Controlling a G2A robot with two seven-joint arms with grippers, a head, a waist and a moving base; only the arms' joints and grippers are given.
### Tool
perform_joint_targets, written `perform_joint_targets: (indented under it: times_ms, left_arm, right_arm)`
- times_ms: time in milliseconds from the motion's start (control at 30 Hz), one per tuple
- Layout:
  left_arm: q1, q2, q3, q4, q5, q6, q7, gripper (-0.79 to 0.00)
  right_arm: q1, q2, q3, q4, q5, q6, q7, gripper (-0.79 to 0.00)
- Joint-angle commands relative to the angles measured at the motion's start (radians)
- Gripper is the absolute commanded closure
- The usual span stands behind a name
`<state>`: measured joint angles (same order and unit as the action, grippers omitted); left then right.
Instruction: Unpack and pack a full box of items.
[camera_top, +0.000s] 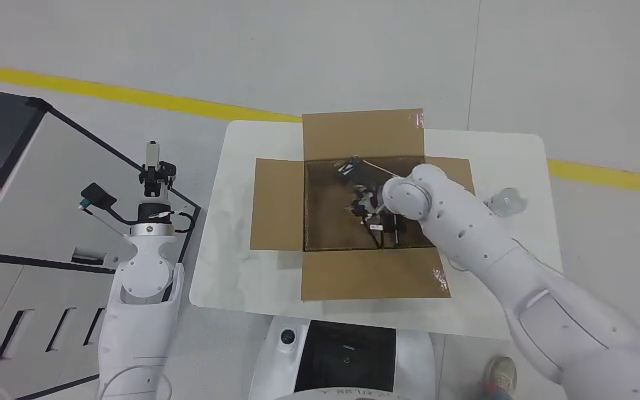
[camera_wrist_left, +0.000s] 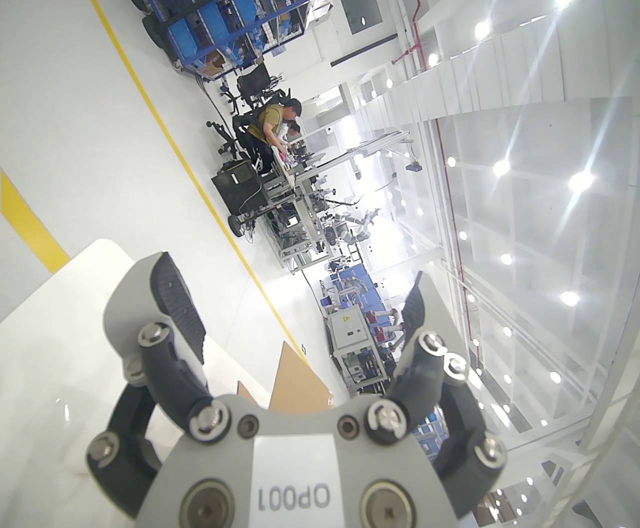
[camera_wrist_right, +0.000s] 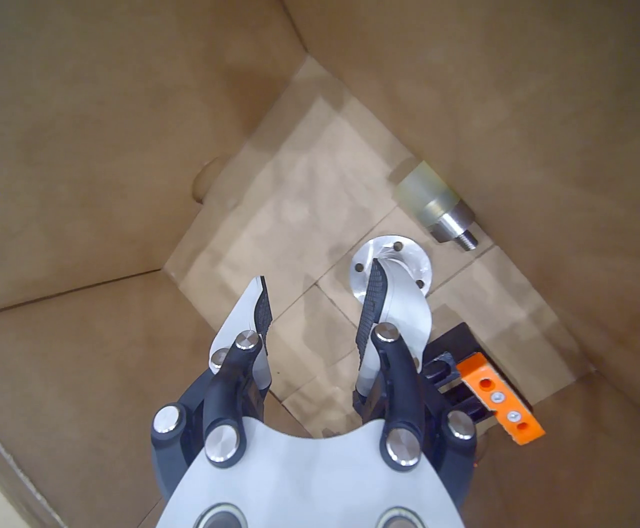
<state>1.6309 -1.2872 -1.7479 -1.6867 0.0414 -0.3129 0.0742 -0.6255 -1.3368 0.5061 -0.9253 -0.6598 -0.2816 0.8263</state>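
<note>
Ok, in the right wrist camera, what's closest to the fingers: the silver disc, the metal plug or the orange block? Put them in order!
1. Silver disc: on the box floor, right behind a finger of the right gripper.
2. Orange block, beside the gripper.
3. Metal plug, against the box wall.

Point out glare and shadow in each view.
Left wrist view: ceiling lamps flare into star streaks. Right wrist view: the metal flange gleams inside the dim box. Top view: the box's inside lies in shadow; the table is evenly lit.
</note>
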Motion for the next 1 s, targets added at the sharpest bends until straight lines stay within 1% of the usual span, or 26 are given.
perform_joint_targets:
  times_ms: [0, 233, 633, 700, 733, 800, 933, 967]
  left_arm:
    - [0.000, 0.000, 0.000, 0.000, 0.000, 0.000, 0.000, -0.785]
    - [0.000, 0.000, 0.000, 0.000, 0.000, 0.000, 0.000, -0.785]
    - [0.000, 0.000, 0.000, 0.000, 0.000, 0.000, 0.000, -0.785]
    - [0.000, 0.000, 0.000, 0.000, 0.000, 0.000, 0.000, -0.785]
    - [0.000, 0.000, 0.000, 0.000, 0.000, 0.000, 0.000, -0.785]
    - [0.000, 0.000, 0.000, 0.000, 0.000, 0.000, 0.000, -0.785]
    - [0.000, 0.000, 0.000, 0.000, 0.000, 0.000, 0.000, -0.785]
    - [0.000, 0.000, 0.000, 0.000, 0.000, 0.000, 0.000, -0.785]
  right_arm:
    - [0.018, -0.015, -0.011, 0.029, -0.008, 0.009, 0.003, -0.354]
    - [0.056, -0.064, -0.051, 0.123, -0.052, 0.038, 0.010, -0.354]
    - [0.085, -0.148, -0.098, 0.268, -0.090, 0.051, -0.009, -0.357]
    - [0.090, -0.160, -0.104, 0.286, -0.105, 0.058, -0.017, -0.320]
    - [0.089, -0.165, -0.104, 0.294, -0.102, 0.055, -0.025, -0.314]
    - [0.091, -0.174, -0.104, 0.311, -0.102, 0.048, -0.032, -0.271]
    - [0.090, -0.192, -0.102, 0.337, -0.098, 0.037, -0.053, -0.259]
    - [0.091, -0.196, -0.102, 0.343, -0.100, 0.031, -0.057, -0.240]
